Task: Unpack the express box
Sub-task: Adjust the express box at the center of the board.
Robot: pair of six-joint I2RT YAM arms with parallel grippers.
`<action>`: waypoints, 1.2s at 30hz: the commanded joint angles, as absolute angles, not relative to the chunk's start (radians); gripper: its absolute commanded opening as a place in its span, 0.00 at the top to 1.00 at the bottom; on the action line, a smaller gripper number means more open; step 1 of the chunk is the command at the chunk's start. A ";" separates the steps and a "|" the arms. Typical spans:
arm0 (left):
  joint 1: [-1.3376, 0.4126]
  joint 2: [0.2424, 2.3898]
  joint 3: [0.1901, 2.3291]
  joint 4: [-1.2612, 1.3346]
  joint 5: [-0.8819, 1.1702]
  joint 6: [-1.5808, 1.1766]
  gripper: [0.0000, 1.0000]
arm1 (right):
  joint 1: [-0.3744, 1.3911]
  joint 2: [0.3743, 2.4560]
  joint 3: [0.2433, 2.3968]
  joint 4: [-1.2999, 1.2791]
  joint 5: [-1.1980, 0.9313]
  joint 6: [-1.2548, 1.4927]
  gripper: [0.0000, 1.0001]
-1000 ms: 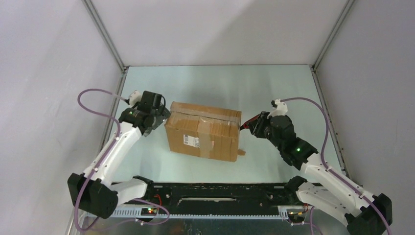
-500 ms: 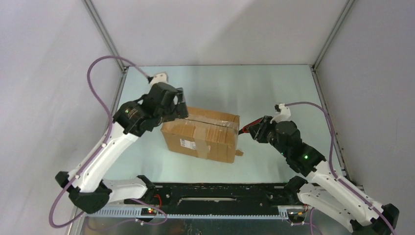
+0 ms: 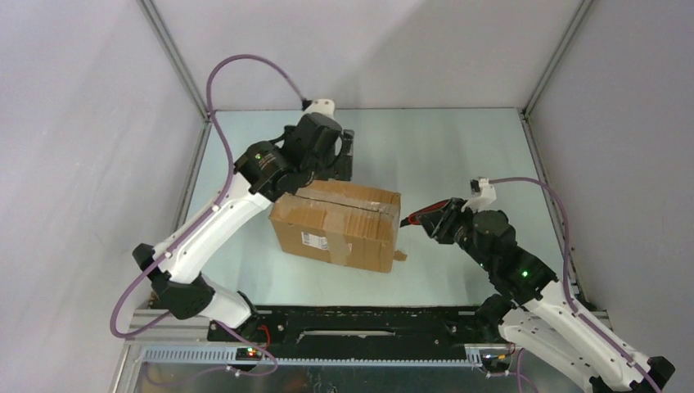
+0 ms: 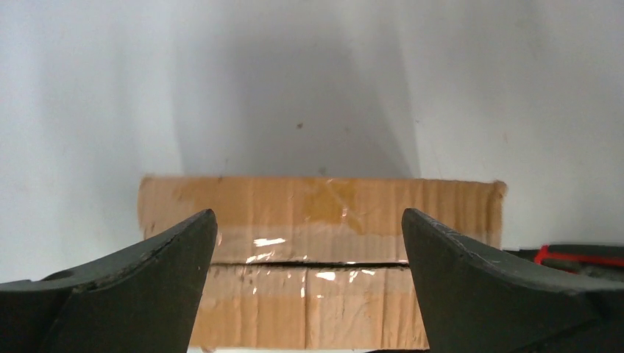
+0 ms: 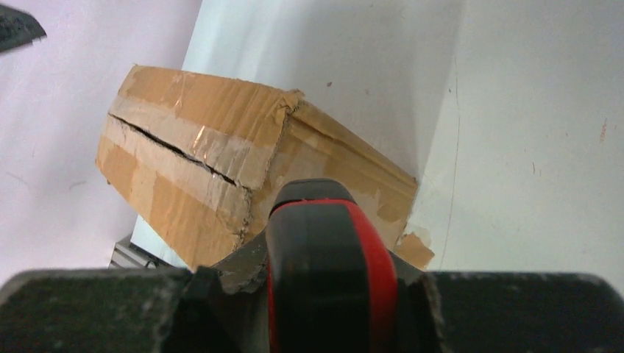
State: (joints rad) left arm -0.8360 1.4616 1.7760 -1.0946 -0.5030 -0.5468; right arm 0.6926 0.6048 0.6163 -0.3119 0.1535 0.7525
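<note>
Left gripper (image 4: 309, 220) hovering released over box (image 3: 337, 225), whose top seam is gaping. Right gripper (image 3: 440, 219) clenching red knife (image 5: 324, 243) just beside box's right end.

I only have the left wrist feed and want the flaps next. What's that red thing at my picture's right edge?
Observer: A red-handled knife, clamped in the right gripper just off the express box's right end.
Operator: Does the slit in the top tape reach that end?
Observer: In the right wrist view the slit runs up to that end's top edge, where the cardboard is crumpled.
Operator: Which side has the label?
Observer: The white label is on the near long side, left of middle.
</note>
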 commanded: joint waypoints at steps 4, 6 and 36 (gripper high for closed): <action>-0.851 1.573 1.927 -1.028 0.012 -0.015 0.03 | 0.682 0.507 0.615 -0.368 0.168 0.813 1.00; -0.902 1.567 1.893 -1.062 0.067 0.052 0.03 | 0.649 0.509 0.614 -0.352 0.150 0.863 1.00; -1.101 0.939 0.977 -0.346 0.031 0.631 0.00 | 0.551 0.421 0.350 -0.018 0.135 1.274 1.00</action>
